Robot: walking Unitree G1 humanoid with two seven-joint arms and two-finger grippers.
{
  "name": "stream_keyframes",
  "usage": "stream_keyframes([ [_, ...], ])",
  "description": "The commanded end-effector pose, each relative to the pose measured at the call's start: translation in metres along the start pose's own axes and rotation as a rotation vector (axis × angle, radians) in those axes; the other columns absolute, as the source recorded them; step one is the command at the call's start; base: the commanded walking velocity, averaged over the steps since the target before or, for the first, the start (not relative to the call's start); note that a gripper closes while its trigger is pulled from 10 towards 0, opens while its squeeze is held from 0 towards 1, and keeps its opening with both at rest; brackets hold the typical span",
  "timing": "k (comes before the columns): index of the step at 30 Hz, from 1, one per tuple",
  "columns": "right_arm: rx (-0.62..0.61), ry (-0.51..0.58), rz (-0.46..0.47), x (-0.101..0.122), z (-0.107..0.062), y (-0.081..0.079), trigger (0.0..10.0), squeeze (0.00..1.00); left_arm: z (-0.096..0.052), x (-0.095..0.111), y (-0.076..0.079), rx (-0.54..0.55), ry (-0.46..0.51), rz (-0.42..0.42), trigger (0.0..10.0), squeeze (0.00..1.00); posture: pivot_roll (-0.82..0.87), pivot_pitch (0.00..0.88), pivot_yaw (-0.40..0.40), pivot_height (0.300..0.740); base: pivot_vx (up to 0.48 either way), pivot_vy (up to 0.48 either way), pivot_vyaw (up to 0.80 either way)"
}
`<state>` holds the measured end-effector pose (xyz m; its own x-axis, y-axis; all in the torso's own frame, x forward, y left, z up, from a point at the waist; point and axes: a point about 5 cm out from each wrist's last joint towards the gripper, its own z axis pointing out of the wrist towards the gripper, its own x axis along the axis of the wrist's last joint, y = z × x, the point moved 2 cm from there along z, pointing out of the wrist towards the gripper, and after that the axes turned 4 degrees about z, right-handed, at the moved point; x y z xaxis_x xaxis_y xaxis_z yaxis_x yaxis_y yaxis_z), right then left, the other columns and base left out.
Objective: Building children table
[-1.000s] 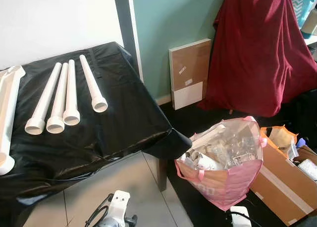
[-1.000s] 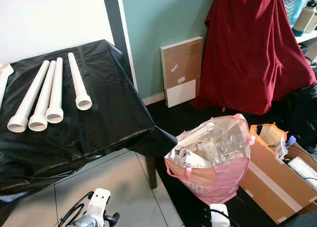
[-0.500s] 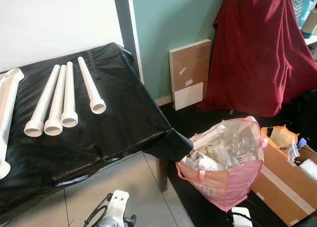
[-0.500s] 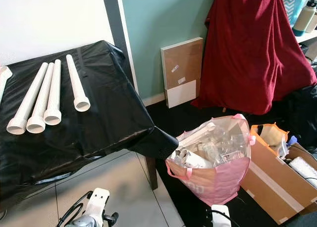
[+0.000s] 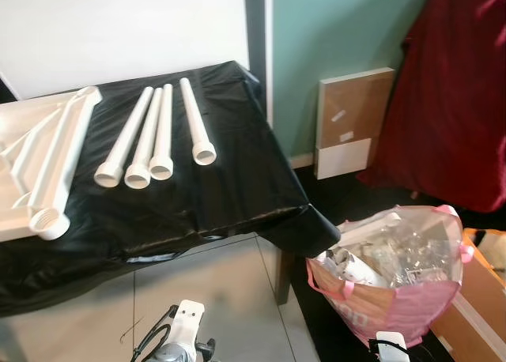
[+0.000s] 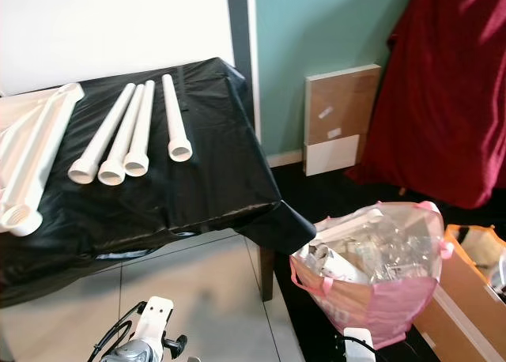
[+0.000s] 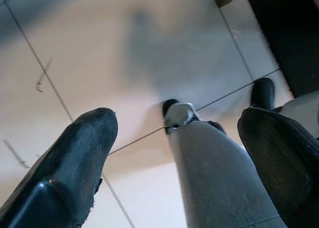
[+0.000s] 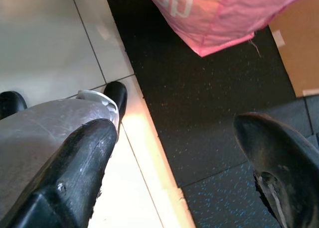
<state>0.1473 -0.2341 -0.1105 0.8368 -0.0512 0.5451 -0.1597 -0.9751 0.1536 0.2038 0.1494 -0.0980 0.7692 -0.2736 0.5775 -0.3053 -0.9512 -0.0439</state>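
Pink bag (image 5: 395, 295) holding clear packets, both end effectors (image 7: 179, 153) (image 8: 174, 153) spread, empty.

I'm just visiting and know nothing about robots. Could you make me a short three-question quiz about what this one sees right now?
1. How many loose white plastic tube legs lie side by side on the black-covered table?
2. True or false: the pink plastic bag sits on top of that table.
3. The left gripper and right gripper hang low over the floor. Are they A) clamped on a leg, B) open and empty, or C) holding the bag?

Key: 1. Four; beside them lies a flat white tabletop panel with no leg on it. 2. False, it stands on the floor beside the table. 3. B.
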Motion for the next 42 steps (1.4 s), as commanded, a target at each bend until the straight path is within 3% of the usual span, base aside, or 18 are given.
stream_keyframes([
  [1,0.026,-0.03,0.001,-0.007,-0.001,-0.0091,10.0,0.0,-0.0008,-0.0052,-0.0017,0.004,-0.023,-0.01,10.0,0.0,-0.06,0.0,0.061,0.74,0.0,0.0,0.8],
  [5,0.027,-0.029,0.002,-0.0066,-0.001,-0.0095,10.0,0.0,-0.0007,-0.0047,-0.002,0.005,-0.023,-0.011,10.0,0.0,-0.05,0.0,0.063,0.74,0.0,0.0,0.8],
  [17,0.028,-0.031,0.012,-0.0077,-0.0012,-0.0116,10.0,0.0,-0.0007,-0.0045,-0.003,0.006,-0.026,-0.007,10.0,0.0,-0.06,0.0,0.067,0.74,0.0,0.0,0.0],
  [36,0.039,-0.031,-0.045,-0.0105,-0.0021,-0.0119,10.0,0.0,-0.0013,-0.0066,-0.0039,-0.002,-0.032,-0.004,10.0,0.0,-0.04,0.0,0.056,0.74,0.0,0.0,0.78],
  [42,0.043,-0.031,-0.029,-0.0115,-0.0025,-0.0126,10.0,0.0,-0.0014,-0.0074,-0.0038,-0.005,-0.039,0.002,10.0,0.0,-0.04,0.0,0.053,0.74,0.0,0.0,0.0],
])
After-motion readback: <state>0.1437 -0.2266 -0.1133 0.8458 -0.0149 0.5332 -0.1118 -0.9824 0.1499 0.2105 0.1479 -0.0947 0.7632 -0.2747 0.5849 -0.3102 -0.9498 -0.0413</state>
